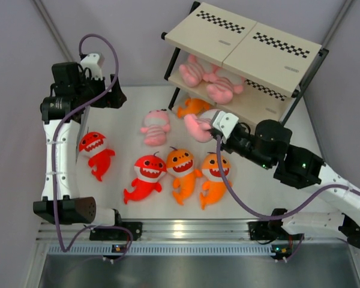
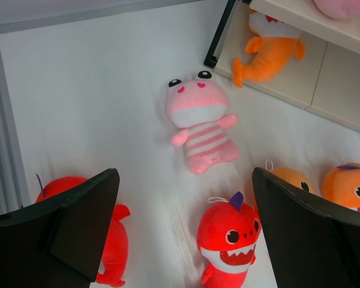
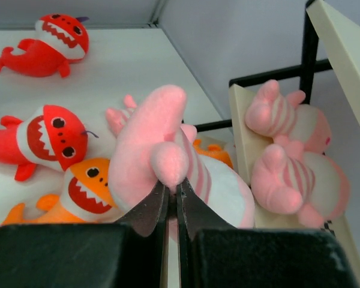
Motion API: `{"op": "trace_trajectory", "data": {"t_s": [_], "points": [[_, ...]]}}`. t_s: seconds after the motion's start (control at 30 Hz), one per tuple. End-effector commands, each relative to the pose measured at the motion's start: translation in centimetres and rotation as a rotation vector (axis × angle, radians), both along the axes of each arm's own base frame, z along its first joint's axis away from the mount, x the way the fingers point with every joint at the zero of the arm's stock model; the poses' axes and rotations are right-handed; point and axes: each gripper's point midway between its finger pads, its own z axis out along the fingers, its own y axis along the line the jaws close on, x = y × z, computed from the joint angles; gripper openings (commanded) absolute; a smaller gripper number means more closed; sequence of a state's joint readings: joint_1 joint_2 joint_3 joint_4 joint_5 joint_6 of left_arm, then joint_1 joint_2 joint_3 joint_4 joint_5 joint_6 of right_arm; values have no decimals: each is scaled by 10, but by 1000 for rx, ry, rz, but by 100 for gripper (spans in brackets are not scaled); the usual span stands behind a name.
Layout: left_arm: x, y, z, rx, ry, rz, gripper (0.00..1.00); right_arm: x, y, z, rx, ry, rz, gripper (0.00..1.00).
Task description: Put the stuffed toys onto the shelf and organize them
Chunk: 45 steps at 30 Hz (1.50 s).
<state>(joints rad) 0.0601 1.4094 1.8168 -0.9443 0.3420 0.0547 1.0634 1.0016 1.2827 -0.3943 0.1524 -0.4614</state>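
Observation:
My right gripper (image 1: 211,127) (image 3: 171,187) is shut on a pink striped plushie (image 3: 168,162) (image 1: 198,127), held in front of the shelf (image 1: 252,45). Two pink striped plushies (image 1: 210,79) (image 3: 291,156) lie on the middle board, and an orange shark (image 1: 193,107) (image 2: 270,53) lies on the bottom board. On the table lie another pink plushie (image 1: 155,126) (image 2: 201,123), two red sharks (image 1: 95,151) (image 1: 146,176) and two orange sharks (image 1: 182,171) (image 1: 214,177). My left gripper (image 1: 111,96) (image 2: 183,231) is open and empty, held high above the table's left side.
White table (image 1: 126,105) inside grey walls. The shelf stands at the back right. A metal rail (image 1: 186,231) runs along the near edge at the arm bases.

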Motion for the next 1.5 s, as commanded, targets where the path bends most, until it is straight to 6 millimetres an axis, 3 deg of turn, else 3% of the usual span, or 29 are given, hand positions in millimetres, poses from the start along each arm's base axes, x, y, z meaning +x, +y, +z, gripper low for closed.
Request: {"op": "trace_trajectory", "data": {"t_s": [0.0, 0.2, 0.37, 0.4, 0.47, 0.5, 0.57, 0.6, 0.63, 0.9, 1.07, 1.17, 1.47], "points": [[2, -3, 5, -4, -21, -32, 98, 8, -47, 8, -46, 28, -181, 0], [3, -3, 0, -5, -7, -34, 98, 19, -97, 23, -160, -81, -357, 0], [5, -4, -6, -11, 9, -40, 98, 31, -121, 27, -254, -199, -452, 0], [4, -5, -6, -14, 9, -45, 98, 36, -121, 16, -315, -227, -454, 0], [4, -7, -8, -18, 14, -55, 98, 47, -129, 15, -312, -259, -490, 0], [4, -8, -9, -20, 15, -58, 98, 51, -125, 3, -341, -264, -461, 0], [4, -7, -10, -19, 18, -57, 98, 66, -137, -1, -334, -266, -498, 0], [4, -8, -10, -19, 18, -59, 98, 69, -131, -11, -340, -264, -450, 0], [4, -7, -9, -16, 14, -59, 98, 77, -141, -9, -322, -271, -476, 0], [5, -9, -13, -27, 27, -69, 98, 101, -134, -28, -282, -299, -295, 0], [6, -10, -12, -24, 24, -76, 98, 110, -150, -39, -316, -303, -247, 0], [9, -10, -12, -27, 25, -74, 98, 111, -143, -49, -359, -302, -158, 0], [11, -9, -13, -27, 30, -73, 98, 105, -118, -48, -324, -289, -6, 0]]}}
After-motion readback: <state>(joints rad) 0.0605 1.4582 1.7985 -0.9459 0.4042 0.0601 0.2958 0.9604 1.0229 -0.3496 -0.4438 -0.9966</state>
